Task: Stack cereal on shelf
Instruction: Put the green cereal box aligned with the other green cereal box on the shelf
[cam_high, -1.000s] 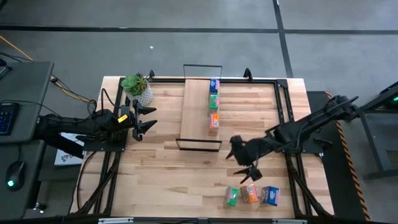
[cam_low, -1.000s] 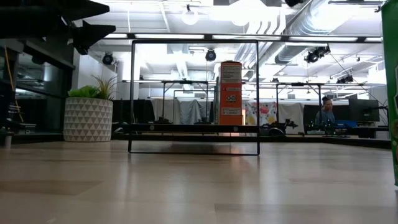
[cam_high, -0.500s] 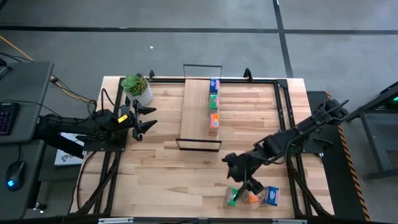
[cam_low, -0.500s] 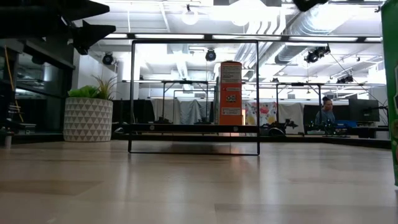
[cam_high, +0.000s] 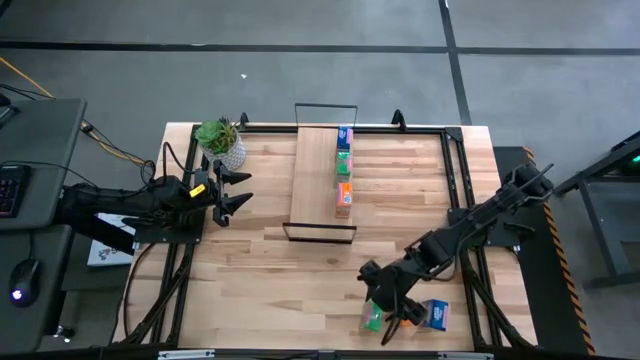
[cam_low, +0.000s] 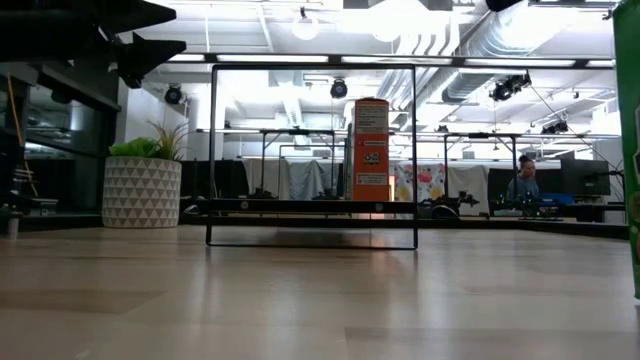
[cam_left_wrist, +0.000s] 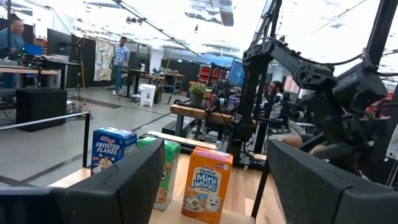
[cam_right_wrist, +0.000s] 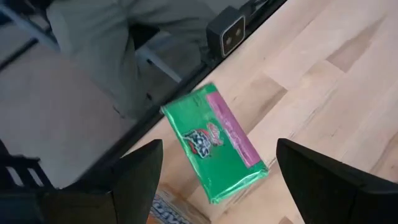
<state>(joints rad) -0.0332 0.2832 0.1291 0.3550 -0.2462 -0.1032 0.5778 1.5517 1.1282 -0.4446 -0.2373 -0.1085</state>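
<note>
A green cereal box (cam_right_wrist: 214, 146) stands on the table by its near edge, with an orange box (cam_high: 408, 320) and a blue box (cam_high: 435, 314) to its right. My right gripper (cam_high: 388, 318) hovers open above the green box, one finger on either side and apart from it (cam_right_wrist: 219, 152). The light-wood shelf (cam_high: 318, 180) carries a blue (cam_high: 345, 134), a green (cam_high: 344, 162) and an orange box (cam_high: 344, 197) along its right side. My left gripper (cam_high: 236, 192) waits open left of the shelf, facing these boxes (cam_left_wrist: 206, 183).
A potted plant (cam_high: 222, 140) stands at the far left, just beyond my left gripper. The shelf's black wire frame (cam_low: 312, 155) rises at its ends. The low camera (cam_right_wrist: 227, 34) sits at the table's near edge beside the green box. Bare wood lies between shelf and near boxes.
My right gripper has gone from mid-table toward the table's near edge and come over the green box, staying open. The boxes have kept their places.
</note>
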